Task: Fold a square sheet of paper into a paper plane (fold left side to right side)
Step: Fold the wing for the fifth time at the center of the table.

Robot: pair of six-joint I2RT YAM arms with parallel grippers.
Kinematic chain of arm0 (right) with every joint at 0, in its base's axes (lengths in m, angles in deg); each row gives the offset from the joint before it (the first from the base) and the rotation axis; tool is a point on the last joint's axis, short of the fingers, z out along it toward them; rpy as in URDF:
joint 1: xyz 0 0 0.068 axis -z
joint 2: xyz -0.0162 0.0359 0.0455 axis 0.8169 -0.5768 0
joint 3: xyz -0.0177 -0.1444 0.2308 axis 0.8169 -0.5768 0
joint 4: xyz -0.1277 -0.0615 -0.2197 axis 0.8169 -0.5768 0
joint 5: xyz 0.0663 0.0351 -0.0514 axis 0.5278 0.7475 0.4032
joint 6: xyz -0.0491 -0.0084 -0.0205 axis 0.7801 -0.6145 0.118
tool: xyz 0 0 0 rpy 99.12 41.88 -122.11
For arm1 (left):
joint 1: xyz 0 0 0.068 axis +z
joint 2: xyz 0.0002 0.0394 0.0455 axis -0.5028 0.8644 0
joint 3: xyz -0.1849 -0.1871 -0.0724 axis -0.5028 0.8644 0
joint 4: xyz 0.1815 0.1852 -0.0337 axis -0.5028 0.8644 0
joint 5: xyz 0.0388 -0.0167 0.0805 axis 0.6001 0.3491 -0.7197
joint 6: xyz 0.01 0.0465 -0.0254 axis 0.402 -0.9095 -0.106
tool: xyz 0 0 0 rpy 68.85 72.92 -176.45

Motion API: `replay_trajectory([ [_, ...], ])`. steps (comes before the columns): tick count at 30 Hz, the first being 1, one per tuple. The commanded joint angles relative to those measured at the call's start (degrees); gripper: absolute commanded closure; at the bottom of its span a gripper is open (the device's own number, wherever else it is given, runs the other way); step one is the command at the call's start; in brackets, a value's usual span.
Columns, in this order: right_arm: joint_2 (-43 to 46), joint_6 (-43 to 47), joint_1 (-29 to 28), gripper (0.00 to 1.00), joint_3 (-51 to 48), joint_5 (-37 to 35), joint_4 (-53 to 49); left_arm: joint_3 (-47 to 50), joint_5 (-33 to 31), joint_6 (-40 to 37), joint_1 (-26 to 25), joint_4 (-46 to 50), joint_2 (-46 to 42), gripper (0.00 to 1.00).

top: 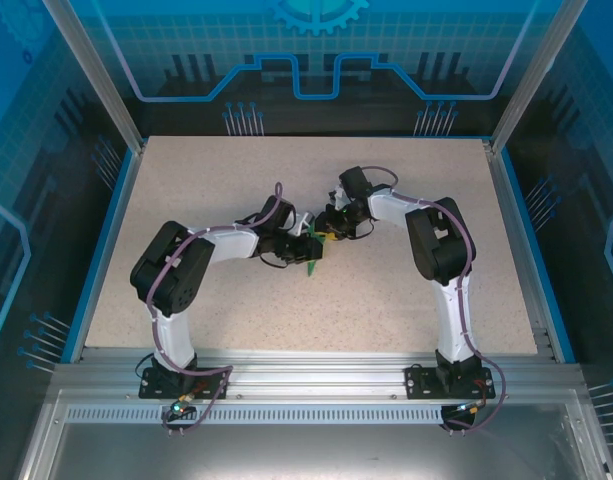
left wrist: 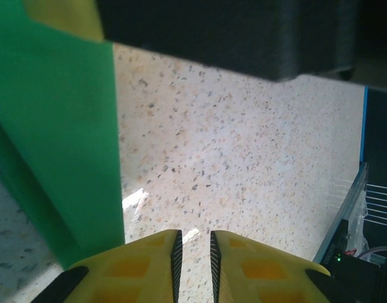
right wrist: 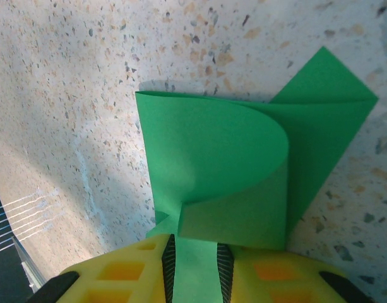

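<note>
The green sheet of paper is partly folded, with one flap curling over a pointed layer that lies on the table. My right gripper is part open at its near edge, and green paper fills the gap between the yellow fingers. In the top view the paper lies between the two grippers at the table's middle. My left gripper stands open by a narrow gap with bare table showing through it. The paper rises just left of its fingers, apart from the pads. The two grippers, left and right, are close together.
The right gripper's dark body hangs just above and ahead of the left gripper. The speckled table has a blue rim and aluminium posts at the corners. A metal rail with both arm bases runs along the near edge.
</note>
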Motion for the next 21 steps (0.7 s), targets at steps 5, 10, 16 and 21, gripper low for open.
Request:
replay_trajectory([
  [5,-3.3,0.82,-0.51,0.72,-0.47,-1.6,-3.03,1.79,-0.95,-1.23,0.16,-1.06,2.03,0.77],
  [10,-3.32,0.82,-0.5,0.72,-0.44,-1.65,-3.1,2.38,-1.7,-1.76,0.1,-0.47,2.2,0.78],
  [16,-3.31,0.86,-0.51,0.72,-0.41,-1.57,-2.92,3.4,-2.08,-1.86,0.1,-0.63,3.17,0.79],
  [21,-3.32,0.92,-0.55,0.72,-0.12,-1.34,-2.93,4.75,-2.01,-1.68,0.16,-1.09,3.27,0.79],
])
